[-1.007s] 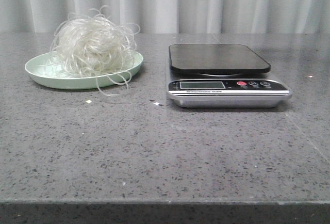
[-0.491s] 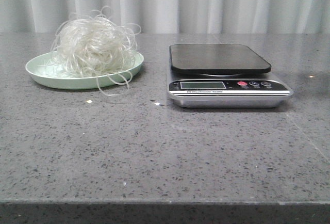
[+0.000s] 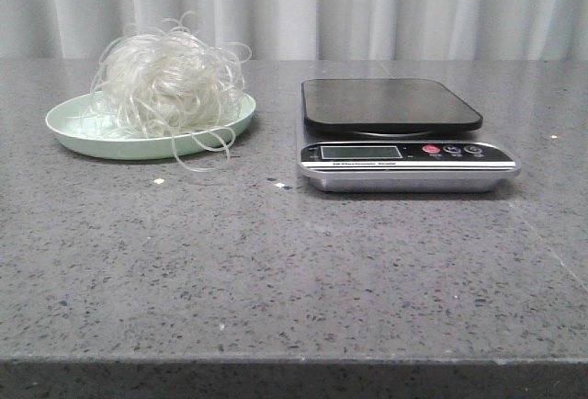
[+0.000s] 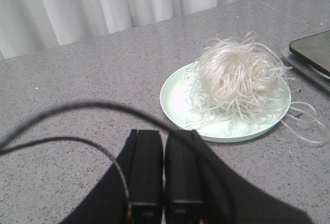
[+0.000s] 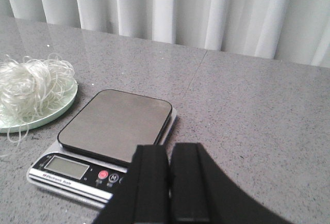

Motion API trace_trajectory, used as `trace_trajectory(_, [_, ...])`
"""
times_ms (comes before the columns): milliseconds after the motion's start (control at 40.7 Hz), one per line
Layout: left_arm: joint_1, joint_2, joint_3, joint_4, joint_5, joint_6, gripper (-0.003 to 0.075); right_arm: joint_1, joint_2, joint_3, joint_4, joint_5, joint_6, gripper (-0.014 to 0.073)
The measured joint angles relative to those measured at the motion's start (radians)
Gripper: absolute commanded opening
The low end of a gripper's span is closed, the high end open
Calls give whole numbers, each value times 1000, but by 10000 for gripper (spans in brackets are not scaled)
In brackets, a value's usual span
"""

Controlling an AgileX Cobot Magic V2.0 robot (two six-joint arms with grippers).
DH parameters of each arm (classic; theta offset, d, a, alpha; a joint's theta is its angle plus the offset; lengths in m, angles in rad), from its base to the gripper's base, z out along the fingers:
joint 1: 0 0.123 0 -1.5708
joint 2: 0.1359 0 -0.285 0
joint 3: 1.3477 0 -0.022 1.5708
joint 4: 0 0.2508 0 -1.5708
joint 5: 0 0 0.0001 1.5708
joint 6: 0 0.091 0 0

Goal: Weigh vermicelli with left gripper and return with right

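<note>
The vermicelli (image 3: 165, 82), a fluffy whitish tangle with loose loops, lies on a pale green plate (image 3: 73, 134) at the back left of the table. It also shows in the left wrist view (image 4: 234, 77) and at the edge of the right wrist view (image 5: 28, 87). A kitchen scale (image 3: 395, 132) with a dark empty platform stands to the right of the plate. My left gripper (image 4: 164, 133) is shut and empty, short of the plate. My right gripper (image 5: 170, 149) is shut and empty, just short of the scale (image 5: 111, 131). Neither gripper shows in the front view.
The grey speckled table (image 3: 294, 270) runs to a white curtain (image 3: 367, 4) at the back. A black cable (image 4: 77, 108) loops across the left wrist view. A few small white crumbs (image 3: 158, 180) lie in front of the plate.
</note>
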Motion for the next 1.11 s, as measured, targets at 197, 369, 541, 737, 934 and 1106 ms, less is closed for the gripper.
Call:
trace_trajectory(197, [0, 0, 0, 0, 0, 0, 136, 0, -146, 121, 0, 0, 2, 152])
trace_trajectory(369, [0, 0, 0, 0, 0, 0, 136, 0, -169, 167, 0, 2, 2, 152])
trace_trajectory(541, [0, 0, 0, 0, 0, 0, 136, 0, -169, 169, 0, 2, 2, 152])
trace_trajectory(737, [0, 0, 0, 0, 0, 0, 136, 0, -169, 169, 0, 8, 2, 152])
trace_trajectory(934, [0, 0, 0, 0, 0, 0, 136, 0, -169, 169, 0, 10, 2, 152])
trace_trajectory(1106, [0, 0, 0, 0, 0, 0, 136, 0, -169, 169, 0, 14, 2, 152])
